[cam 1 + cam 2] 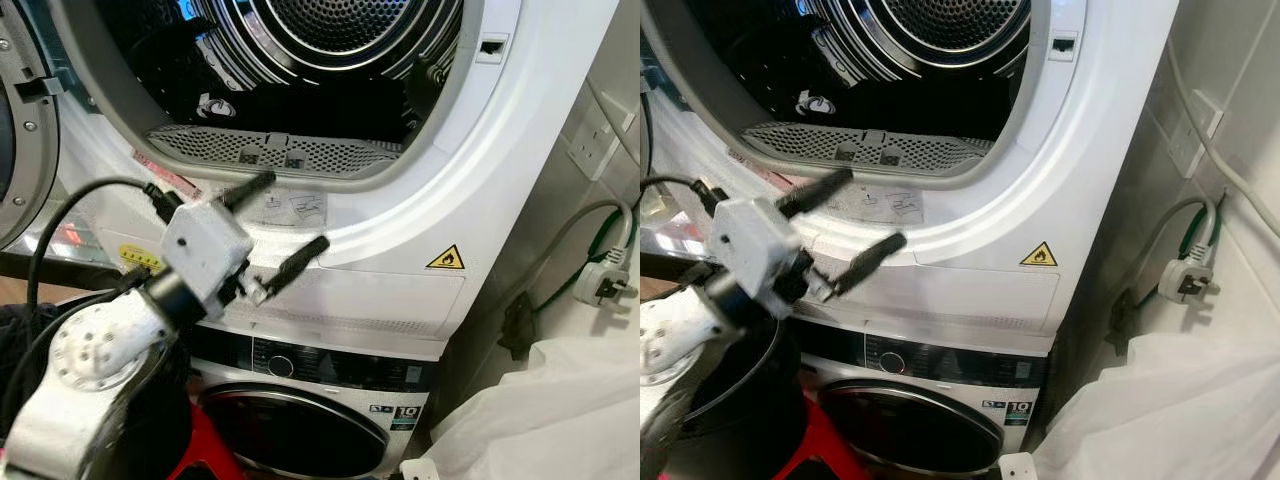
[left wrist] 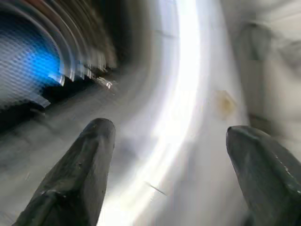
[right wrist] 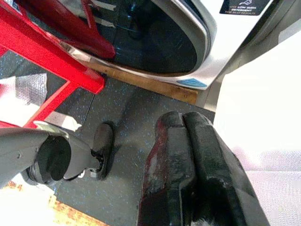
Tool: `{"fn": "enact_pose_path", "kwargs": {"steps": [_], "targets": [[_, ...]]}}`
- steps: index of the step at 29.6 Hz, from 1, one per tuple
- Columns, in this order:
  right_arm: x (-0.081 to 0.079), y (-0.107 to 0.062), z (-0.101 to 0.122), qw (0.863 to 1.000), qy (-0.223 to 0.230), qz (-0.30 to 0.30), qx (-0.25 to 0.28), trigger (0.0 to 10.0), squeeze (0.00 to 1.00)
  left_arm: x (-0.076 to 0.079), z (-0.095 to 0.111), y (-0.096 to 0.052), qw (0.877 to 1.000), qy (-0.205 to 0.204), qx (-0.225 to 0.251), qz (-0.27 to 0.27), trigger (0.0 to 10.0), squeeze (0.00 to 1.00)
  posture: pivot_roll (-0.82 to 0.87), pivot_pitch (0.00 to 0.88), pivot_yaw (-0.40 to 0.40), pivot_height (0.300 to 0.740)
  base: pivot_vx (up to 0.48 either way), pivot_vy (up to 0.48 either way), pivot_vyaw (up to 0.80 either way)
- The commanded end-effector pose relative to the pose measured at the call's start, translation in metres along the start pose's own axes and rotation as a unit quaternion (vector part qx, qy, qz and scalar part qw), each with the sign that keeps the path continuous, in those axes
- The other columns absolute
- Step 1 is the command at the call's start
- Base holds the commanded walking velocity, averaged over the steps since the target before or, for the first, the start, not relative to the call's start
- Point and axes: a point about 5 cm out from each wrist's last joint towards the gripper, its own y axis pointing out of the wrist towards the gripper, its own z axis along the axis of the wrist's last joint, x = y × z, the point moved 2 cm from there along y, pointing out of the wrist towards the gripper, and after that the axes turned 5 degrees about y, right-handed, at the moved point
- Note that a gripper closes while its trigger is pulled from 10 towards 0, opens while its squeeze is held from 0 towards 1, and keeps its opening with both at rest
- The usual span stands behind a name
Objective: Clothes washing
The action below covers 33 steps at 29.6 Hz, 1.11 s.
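Dryer [image 1: 520, 130] stacked on washing machine [image 1: 330, 400]; dryer door [image 1: 25, 120] swung open to left. Drum [image 1: 330, 40] set behind the opening, perforated lint filter [image 1: 270, 152] along its lower lip, dark garment [image 1: 200, 95] inside at left. Left gripper [image 1: 268, 228] before the dryer front, just below the opening, fingers apart. Warning sticker [image 1: 446, 259] to its right on the front panel. Wall socket [image 1: 592, 150] right of the machines, loose plug [image 1: 608, 282] hanging below it, white sheet [image 1: 560, 410] beneath. Right gripper [image 3: 188, 174] low over the floor [image 3: 127, 122] before the washer door [image 3: 155, 42], fingers together.

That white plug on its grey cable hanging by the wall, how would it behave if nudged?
The white plug dangles from a bent grey cable, so it would probably swing. It looks hard and light. The cable curves loosely, so likely floppy.
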Motion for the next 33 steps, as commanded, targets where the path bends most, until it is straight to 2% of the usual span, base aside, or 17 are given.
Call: {"fn": "enact_pose_path", "kwargs": {"steps": [1, 3, 6, 9, 12, 15, 16, 18, 19, 20, 22, 24, 26, 27, 28, 29, 33], "targets": [[-0.001, 0.000, -0.002, 1.000, -0.007, 0.005, -0.004, 10.0, 0.00, 0.023, -0.018, -0.020, 0.990, -0.060, -0.084, -0.096, 10.0, 0.00, 0.25, 0.000, -0.014, 0.740, 0.000, 0.000, 0.00], [-0.002, 0.000, 0.000, 1.000, -0.008, 0.006, -0.002, 10.0, 0.00, 0.032, -0.048, -0.032, 0.978, -0.072, -0.158, -0.115, 10.0, 0.00, 0.25, 0.000, -0.012, 0.740, 0.000, 0.000, 0.00], [-0.003, 0.000, 0.000, 1.000, -0.009, 0.007, -0.002, 10.0, 0.00, 0.036, -0.060, -0.037, 0.973, -0.076, -0.181, -0.118, 10.0, 0.00, 0.25, 0.000, -0.011, 0.740, 0.000, 0.000, 0.00], [-0.006, 0.001, 0.001, 1.000, -0.008, 0.009, -0.001, 10.0, 0.00, 0.043, -0.103, -0.038, 0.965, -0.106, -0.225, -0.079, 10.0, 0.00, 0.24, 0.000, 0.003, 0.740, 0.000, 0.000, 0.00], [-0.006, 0.001, 0.001, 1.000, -0.006, 0.008, -0.001, 10.0, 0.00, 0.045, -0.110, -0.037, 0.965, -0.114, -0.228, -0.067, 10.0, 0.00, 0.24, 0.000, 0.003, 0.740, 0.000, 0.000, 0.00], [-0.008, 0.001, -0.002, 1.000, -0.003, 0.008, -0.003, 10.0, 0.00, 0.029, -0.147, -0.032, 0.956, -0.102, -0.265, 0.068, 10.0, 0.00, 0.22, 0.000, 0.018, 0.740, 0.000, 0.000, 0.00], [-0.008, 0.001, -0.002, 1.000, -0.003, 0.008, -0.003, 10.0, 0.00, 0.029, -0.147, -0.032, 0.956, -0.102, -0.265, 0.068, 10.0, 0.00, 0.22, 0.000, 0.018, 0.740, 0.000, 0.000, 0.00], [-0.009, 0.000, -0.004, 1.000, -0.001, 0.008, -0.005, 10.0, 0.00, 0.016, -0.160, -0.036, 0.933, -0.120, -0.297, 0.161, 10.0, 0.00, 0.22, 0.000, 0.025, 0.740, 0.000, 0.000, 0.00], [-0.009, 0.000, -0.004, 1.000, 0.002, 0.007, -0.005, 10.0, 0.00, 0.006, -0.158, -0.038, 0.924, -0.114, -0.298, 0.209, 10.0, 0.00, 0.22, 0.000, 0.028, 0.740, 0.000, 0.000, 0.00], [-0.009, 0.000, -0.004, 1.000, 0.002, 0.007, -0.005, 10.0, 0.00, 0.006, -0.158, -0.038, 0.924, -0.114, -0.298, 0.209, 10.0, 0.00, 0.22, 0.000, 0.028, 0.740, 0.000, 0.000, 0.00], [-0.010, 0.000, -0.004, 1.000, 0.006, 0.006, -0.004, 10.0, 0.00, -0.016, -0.150, -0.043, 0.909, -0.098, -0.283, 0.291, 10.0, 0.00, 0.22, 0.000, 0.029, 0.740, 0.000, 0.000, 0.00], [-0.010, 0.000, -0.004, 1.000, 0.006, 0.006, -0.004, 10.0, 0.00, -0.016, -0.150, -0.043, 0.909, -0.098, -0.283, 0.291, 10.0, 0.00, 0.22, 0.000, 0.029, 0.740, 0.000, 0.000, 0.00], [-0.011, 0.001, -0.004, 1.000, 0.005, 0.007, -0.005, 10.0, 0.00, -0.036, -0.144, -0.055, 0.883, -0.078, -0.281, 0.369, 10.0, 0.00, 0.23, 0.000, 0.030, 0.740, 0.000, 0.000, 0.00], [-0.011, 0.001, -0.004, 1.000, 0.005, 0.007, -0.005, 10.0, 0.00, -0.036, -0.144, -0.055, 0.883, -0.078, -0.281, 0.369, 10.0, 0.00, 0.23, 0.000, 0.030, 0.740, 0.000, 0.000, 0.00], [-0.011, 0.001, -0.004, 1.000, 0.003, 0.009, -0.005, 10.0, 0.00, -0.047, -0.143, -0.078, 0.836, -0.085, -0.299, 0.452, 10.0, 0.00, 0.23, 0.000, 0.030, 0.740, 0.000, 0.000, 0.00], [-0.012, 0.001, -0.004, 1.000, 0.003, 0.009, -0.004, 10.0, 0.00, -0.047, -0.143, -0.087, 0.820, -0.084, -0.306, 0.477, 10.0, 0.00, 0.23, 0.000, 0.029, 0.740, 0.000, 0.000, 0.00], [-0.012, 0.001, -0.004, 1.000, 0.003, 0.009, -0.004, 10.0, 0.00, -0.033, -0.144, -0.113, 0.777, -0.067, -0.337, 0.527, 10.0, 0.00, 0.23, 0.000, 0.036, 0.740, 0.000, 0.000, 0.00]]}}
